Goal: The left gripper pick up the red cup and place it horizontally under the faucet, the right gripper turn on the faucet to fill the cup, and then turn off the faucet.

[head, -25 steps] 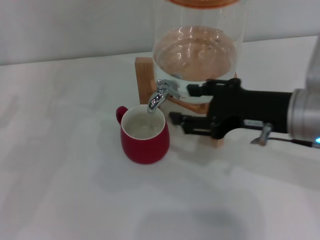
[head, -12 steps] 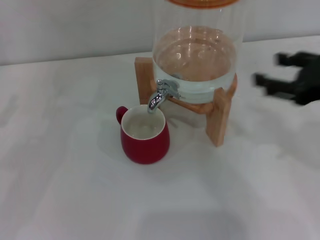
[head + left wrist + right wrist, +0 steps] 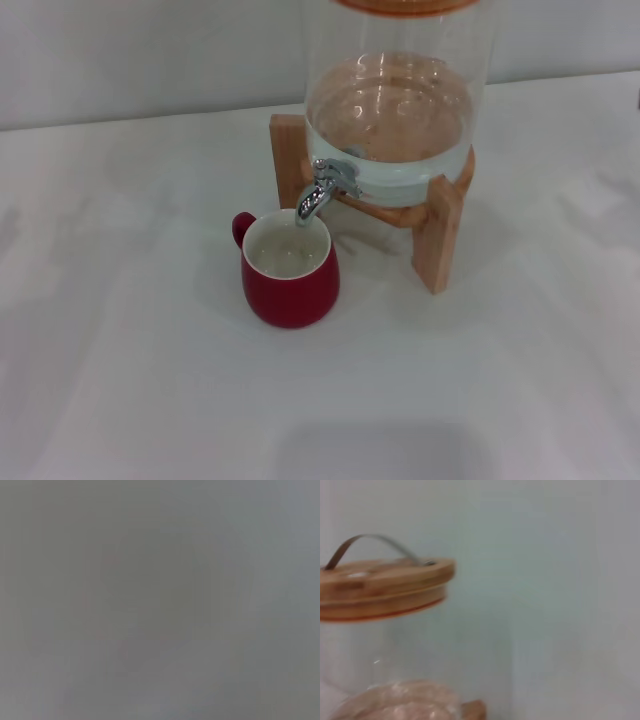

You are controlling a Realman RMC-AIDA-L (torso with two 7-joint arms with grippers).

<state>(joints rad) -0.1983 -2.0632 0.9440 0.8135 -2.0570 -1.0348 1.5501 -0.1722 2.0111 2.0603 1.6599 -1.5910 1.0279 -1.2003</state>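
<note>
The red cup point(image 3: 290, 269) sits upright on the white table point(image 3: 120, 330), right under the faucet point(image 3: 322, 190) spout of the glass dispenser jar point(image 3: 392, 110) on its wooden stand point(image 3: 438, 235). Neither gripper is visible, so their state can't be told.

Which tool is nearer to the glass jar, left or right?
Probably the right. Neither tool shows in the head view, but the right wrist camera looks at the glass jar and its wooden lid from close by; the left wrist view shows nothing recognisable.

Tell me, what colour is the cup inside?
Cream-white inside the red cup, best seen in the head view.
</note>
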